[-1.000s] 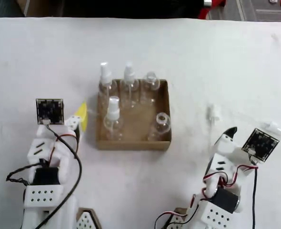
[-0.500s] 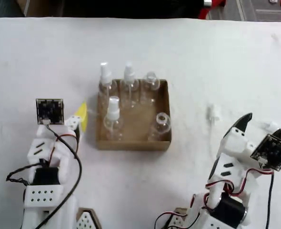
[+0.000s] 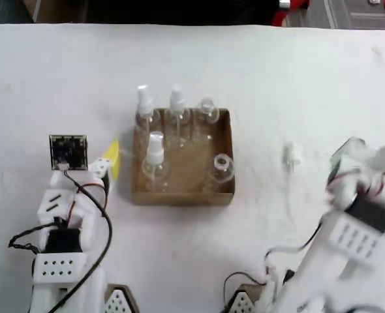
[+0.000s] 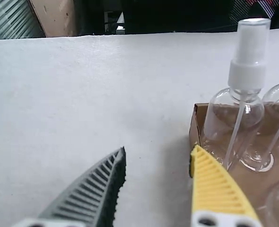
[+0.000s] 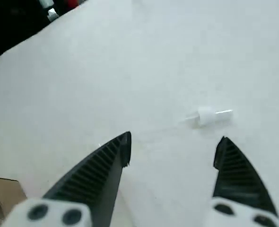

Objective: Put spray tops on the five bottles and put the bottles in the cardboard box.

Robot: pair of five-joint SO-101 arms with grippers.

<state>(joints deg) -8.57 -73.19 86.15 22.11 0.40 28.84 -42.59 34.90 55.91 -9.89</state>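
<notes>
Now the cardboard box (image 3: pixel 179 195) sits in the middle of the tabletop (image 3: pixel 277 72) with all five bottles standing inside it. Three of them have spray tops on. Two are bare: the back right bottle (image 3: pixel 207 112) and the front right bottle (image 3: pixel 222 167). A loose spray top (image 5: pixel 208 116) lies flat on the tabletop just ahead of the right claw (image 5: pixel 173 140), whose fingers are wide apart and hold nothing. From above the right arm is a blur, so this is probably the small white top to the right of the box, but I can't be sure. The left claw (image 4: pixel 157 153) is apart too, low beside the box's left wall, near a capped bottle (image 4: pixel 234 106).

The top is tiny and round, so it could roll or flip away if the claw shuts off-centre. Its thin tube could bend. The left claw could bump the box and tip the bottles
</notes>
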